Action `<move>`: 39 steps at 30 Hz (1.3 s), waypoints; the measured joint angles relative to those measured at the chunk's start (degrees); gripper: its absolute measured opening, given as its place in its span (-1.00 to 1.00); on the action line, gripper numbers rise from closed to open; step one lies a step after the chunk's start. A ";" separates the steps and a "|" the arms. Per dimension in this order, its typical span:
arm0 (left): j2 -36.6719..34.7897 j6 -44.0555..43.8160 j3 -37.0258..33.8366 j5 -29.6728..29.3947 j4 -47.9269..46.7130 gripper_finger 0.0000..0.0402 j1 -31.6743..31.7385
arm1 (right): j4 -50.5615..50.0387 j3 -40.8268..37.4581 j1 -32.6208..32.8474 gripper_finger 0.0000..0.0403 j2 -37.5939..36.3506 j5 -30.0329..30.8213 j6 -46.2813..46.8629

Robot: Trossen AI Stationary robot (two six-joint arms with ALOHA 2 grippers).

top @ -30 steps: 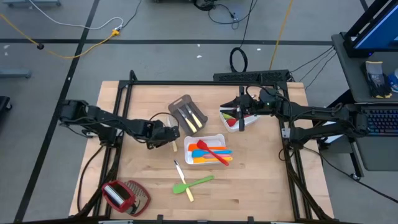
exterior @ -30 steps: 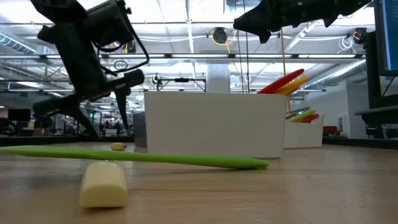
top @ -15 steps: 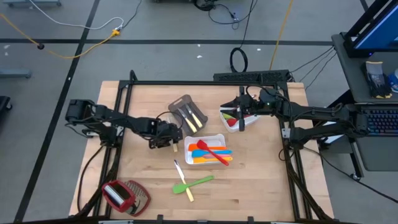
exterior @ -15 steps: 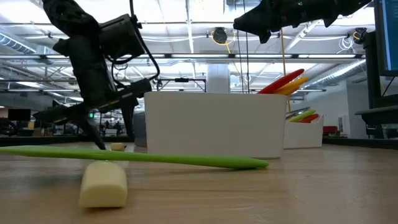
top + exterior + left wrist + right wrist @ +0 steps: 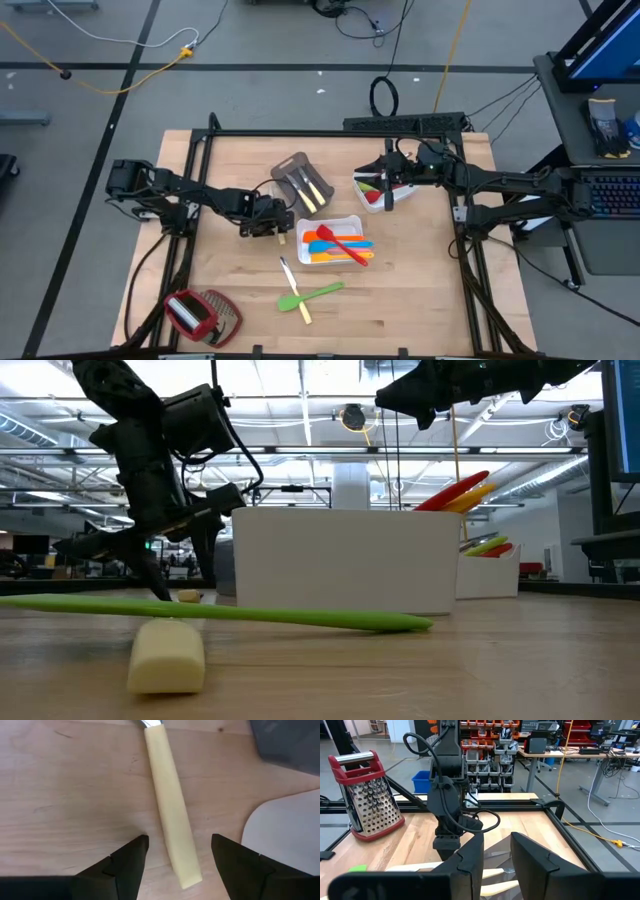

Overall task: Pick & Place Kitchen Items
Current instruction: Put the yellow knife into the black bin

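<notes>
My left gripper (image 5: 271, 227) is open and low over a pale-handled knife (image 5: 170, 805) that lies flat on the table left of the middle white tray (image 5: 336, 222). Its fingers (image 5: 131, 861) stand on either side of the handle's free end without touching it. My right gripper (image 5: 386, 180) hangs open and empty above the right white tray (image 5: 400, 195), which holds red and green utensils. The middle tray holds red, orange and blue utensils (image 5: 338, 245). A green spatula (image 5: 320, 294) and another knife (image 5: 288, 272) lie on the table near the front.
A grey-brown tray (image 5: 292, 165) with two pale-handled knives sits at the back centre. A red-and-silver grater (image 5: 200, 312) lies at the front left. In the low view the green spatula (image 5: 220, 612) and a pale handle end (image 5: 167, 655) lie in front of the white tray (image 5: 345, 565).
My left gripper has gone down toward the table, and a little toward the front edge, onto the pale-handled knife beside the middle tray. Nothing on the table has moved.
</notes>
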 joint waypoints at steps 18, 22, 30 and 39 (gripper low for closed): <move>-0.09 -0.26 0.00 -0.54 -2.23 -0.72 -0.01 | 0.00 0.00 0.00 -0.56 0.00 0.04 0.00; -0.09 0.50 0.00 0.04 -2.25 -0.68 -0.04 | 0.00 0.00 0.00 -0.56 0.00 0.04 0.00; -0.09 -3.72 0.00 -0.04 -2.53 -0.60 -0.04 | 0.00 0.00 0.00 -0.56 0.00 0.02 0.00; -1.30 -12.96 -0.04 -1.13 -4.44 -0.60 -0.10 | 0.00 0.00 0.00 -0.56 0.00 0.02 0.00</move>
